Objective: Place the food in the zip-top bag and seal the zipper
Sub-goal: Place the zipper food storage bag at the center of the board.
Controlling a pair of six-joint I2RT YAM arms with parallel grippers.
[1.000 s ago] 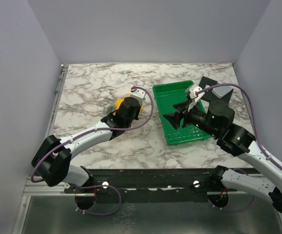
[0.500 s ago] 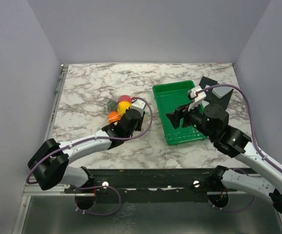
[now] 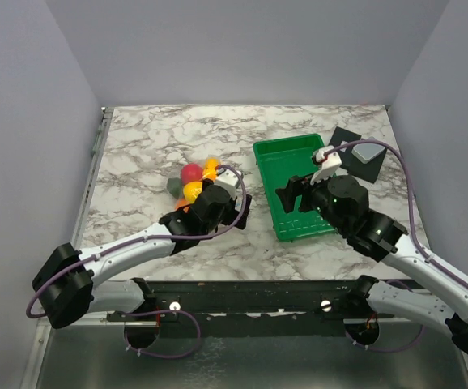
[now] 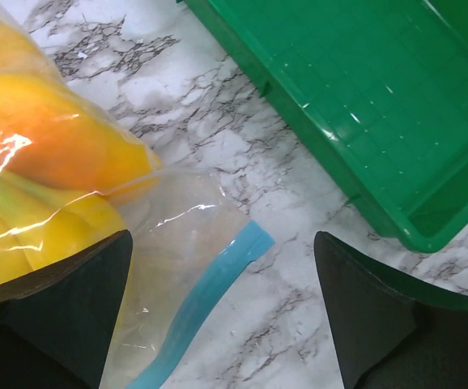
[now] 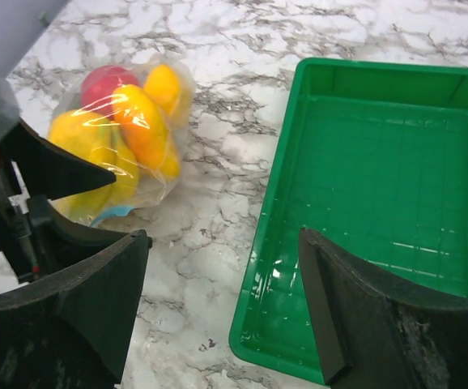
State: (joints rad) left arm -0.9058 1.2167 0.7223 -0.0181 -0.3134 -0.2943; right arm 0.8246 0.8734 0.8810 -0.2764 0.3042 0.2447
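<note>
My left claw (image 4: 222, 267) hangs open over the zipper (image 4: 203, 298) of the zip-top bag (image 4: 173, 215) holding the food (image 4: 56, 146), my right claw (image 5: 224, 243) open over the green tray (image 5: 380, 186)

The marble table (image 3: 137, 150) carries the filled zip-top bag (image 3: 192, 180) and green tray (image 3: 292, 172).

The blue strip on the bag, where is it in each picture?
Top external: not visible; the left arm covers that end of the zip-top bag.
Left wrist: the zipper runs diagonally at bottom centre.
Right wrist: a short piece of it at left, under the food.
Shared landmark: the green tray, right of the bag everywhere.
</note>
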